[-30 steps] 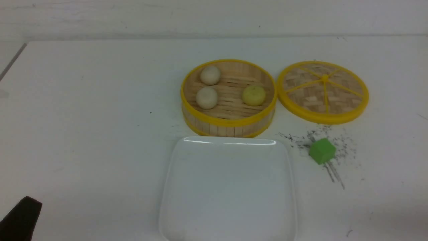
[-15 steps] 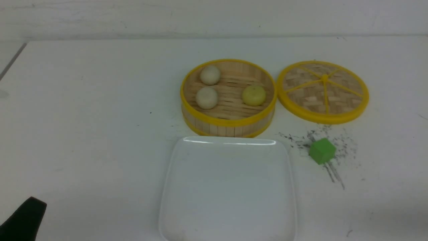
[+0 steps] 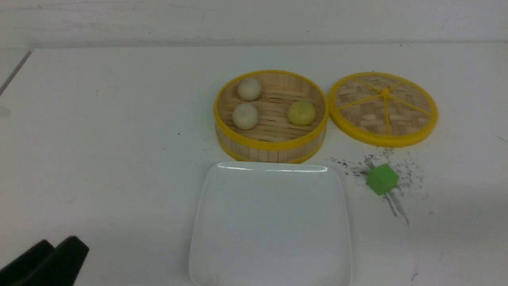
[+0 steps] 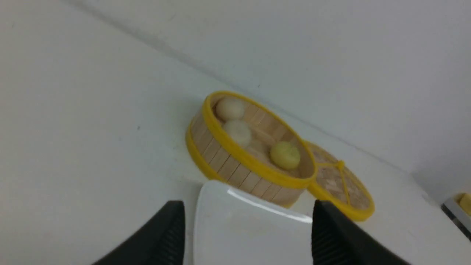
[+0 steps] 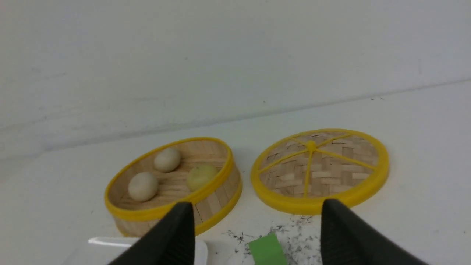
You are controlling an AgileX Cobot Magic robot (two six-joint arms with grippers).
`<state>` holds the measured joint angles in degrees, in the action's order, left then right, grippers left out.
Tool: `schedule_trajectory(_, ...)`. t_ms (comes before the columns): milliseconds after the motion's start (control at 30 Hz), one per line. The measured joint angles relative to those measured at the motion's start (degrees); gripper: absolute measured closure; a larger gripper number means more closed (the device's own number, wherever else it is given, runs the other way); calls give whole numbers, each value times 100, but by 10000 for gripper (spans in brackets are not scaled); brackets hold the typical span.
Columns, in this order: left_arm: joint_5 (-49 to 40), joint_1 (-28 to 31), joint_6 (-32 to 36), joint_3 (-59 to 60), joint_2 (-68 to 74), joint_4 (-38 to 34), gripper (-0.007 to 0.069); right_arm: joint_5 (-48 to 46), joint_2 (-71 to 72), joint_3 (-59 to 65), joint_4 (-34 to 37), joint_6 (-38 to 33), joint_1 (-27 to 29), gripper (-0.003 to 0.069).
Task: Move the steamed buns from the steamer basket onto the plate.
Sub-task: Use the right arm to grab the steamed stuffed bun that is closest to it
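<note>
1. The bench carries everything the job needs. Judging from how things lie on it, we put the task at its very start.
2. The white square plate sits nearest to us, just in front of the basket, and nothing lies on it.
3. The steamer basket stands uncovered just beyond the plate's far rim, so we can reach in from above. Its woven lid lies flat just beside it on the right.
4. The left pincer is raised at the near left corner, well apart from the basket, with its jaws wide and nothing between them. The right pincer is outside the front view, but its own camera shows it equally wide and empty.
5. The steamed buns all lie on the basket's slatted floor. The far off-white bun and the near off-white bun sit on the left, and the pale yellow bun sits on the right. We reckon all three transfers are left to do.
6. The green cube sits to the right of the plate and plays no part.
</note>
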<state>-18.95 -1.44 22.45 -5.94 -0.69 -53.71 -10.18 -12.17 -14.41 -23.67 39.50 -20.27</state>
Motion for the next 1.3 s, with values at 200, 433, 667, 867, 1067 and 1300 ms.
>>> schedule_trajectory(200, -631, 0, 38, -834, 928, 709, 140, -1078, -935, -723, -443, -501, -776, 202)
schedule_trajectory(433, -949, 0, 269, -2245, 2733, 1470, 141, -1363, -1930, -1284, -778, -1110, -1095, 204)
schedule_trajectory(667, -960, 0, 320, -2860, 3637, 2099, 142, -1274, -2802, -1540, -1031, -1243, -1095, 206)
schedule_trajectory(867, -631, 0, 458, -2892, 3855, 2185, 142, -1279, -3580, -2367, -773, -1067, -1095, 207)
schedule_trajectory(1067, -362, 0, 600, -2892, 3855, 2185, 142, -1242, -4136, -3279, -790, -1048, -1095, 207)
schedule_trajectory(1300, -351, 0, 605, -2892, 3855, 2076, 153, -741, -5414, -3374, -1410, -1047, -1095, 216)
